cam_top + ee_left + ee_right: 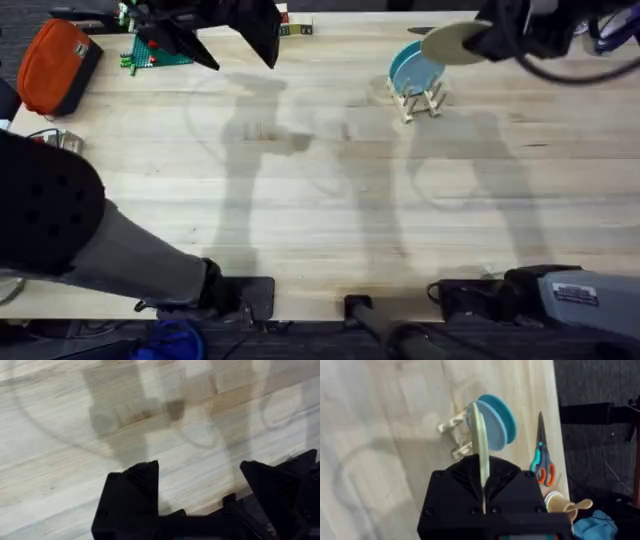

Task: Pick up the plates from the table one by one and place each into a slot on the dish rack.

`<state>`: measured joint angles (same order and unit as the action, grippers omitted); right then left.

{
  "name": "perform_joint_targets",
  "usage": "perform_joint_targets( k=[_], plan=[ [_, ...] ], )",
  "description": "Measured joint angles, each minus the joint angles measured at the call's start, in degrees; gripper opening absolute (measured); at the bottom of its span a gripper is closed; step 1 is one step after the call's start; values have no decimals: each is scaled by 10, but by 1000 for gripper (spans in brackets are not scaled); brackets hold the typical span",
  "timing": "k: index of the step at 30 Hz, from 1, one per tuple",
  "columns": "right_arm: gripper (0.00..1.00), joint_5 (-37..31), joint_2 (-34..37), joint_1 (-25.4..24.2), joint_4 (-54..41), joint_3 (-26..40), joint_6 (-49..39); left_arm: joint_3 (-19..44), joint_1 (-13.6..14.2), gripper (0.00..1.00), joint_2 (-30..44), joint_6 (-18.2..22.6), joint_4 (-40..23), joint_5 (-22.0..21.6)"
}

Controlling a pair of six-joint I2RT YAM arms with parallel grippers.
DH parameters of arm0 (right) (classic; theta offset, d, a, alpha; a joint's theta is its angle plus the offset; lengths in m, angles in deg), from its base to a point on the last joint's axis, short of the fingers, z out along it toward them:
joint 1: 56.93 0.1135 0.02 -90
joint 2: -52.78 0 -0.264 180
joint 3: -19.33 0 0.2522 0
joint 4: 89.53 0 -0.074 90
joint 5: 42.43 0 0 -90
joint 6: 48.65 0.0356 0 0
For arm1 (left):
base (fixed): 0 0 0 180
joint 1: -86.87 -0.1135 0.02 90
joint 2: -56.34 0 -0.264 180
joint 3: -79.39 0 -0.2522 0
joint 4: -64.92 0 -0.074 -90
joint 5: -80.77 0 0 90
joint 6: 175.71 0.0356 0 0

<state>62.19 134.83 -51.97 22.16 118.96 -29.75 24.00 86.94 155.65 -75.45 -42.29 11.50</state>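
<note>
**Spotter:** Above the dish rack (418,98), toward one o'clock on the worktop (330,200), your right hand (482,485) is clamped on the cream plate (452,42), which it holds clear of the wood. From the right wrist you see that plate edge-on (480,440), with two blue plates (496,421) already standing in the rack just beyond it.

**Operator:** So what matters for the drop?

**Spotter:** I'd judge it's alignment. Turn the plate's edge parallel to the blue ones, pick the free slot on your side of them, and lower straight down between the pegs. Don't release until the rim sits at the base, or it may tip against its neighbour.

**Operator:** And the left?

**Spotter:** Your left hand (200,485) hangs over bare worktop with its fingers well apart, holding nothing. Keep it away from the rack, toward eleven o'clock.
</note>
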Motion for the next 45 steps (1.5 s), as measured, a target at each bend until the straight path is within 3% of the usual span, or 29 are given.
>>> perform_joint_targets(
  k=[15,29,45],
  plan=[
    [29,17,145,-10,-19,160,-13,0,0,994,0,0,0,0],
    [30,17,157,-26,-82,164,-64,0,0,995,0,0,0,0],
    [31,-11,183,-32,-89,167,-214,0,0,995,0,0,0,0]
  ],
)
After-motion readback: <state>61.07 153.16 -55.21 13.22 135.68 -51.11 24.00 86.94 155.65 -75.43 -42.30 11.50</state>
